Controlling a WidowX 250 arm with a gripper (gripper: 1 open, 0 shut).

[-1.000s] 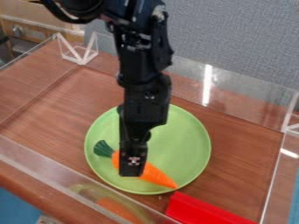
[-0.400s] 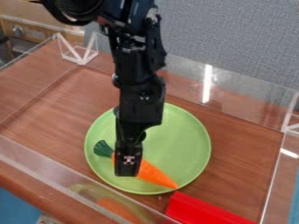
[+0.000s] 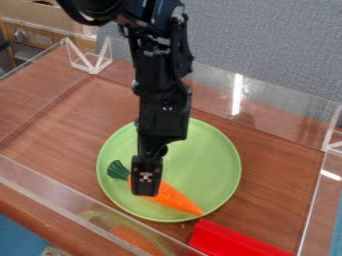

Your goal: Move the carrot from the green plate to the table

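Robot hand (image 3: 147,181) lowered over a carrot (image 3: 170,199) on a green plate (image 3: 214,160).
The hand is pointed straight down with its fingers spread apart around the carrot's middle. The carrot is laid at the plate's near edge, toward the near edge of the desk (image 3: 80,100). A red block (image 3: 241,241) is seen beside the plate.

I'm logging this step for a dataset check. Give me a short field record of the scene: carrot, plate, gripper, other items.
carrot: lying on the plate, leafy top to the left, tip to the right
plate: green, on the table
gripper: open, pointing down over the carrot's middle; grasp not yet made
red block: on the table, right of the plate's front edge
task status: carrot not yet moved
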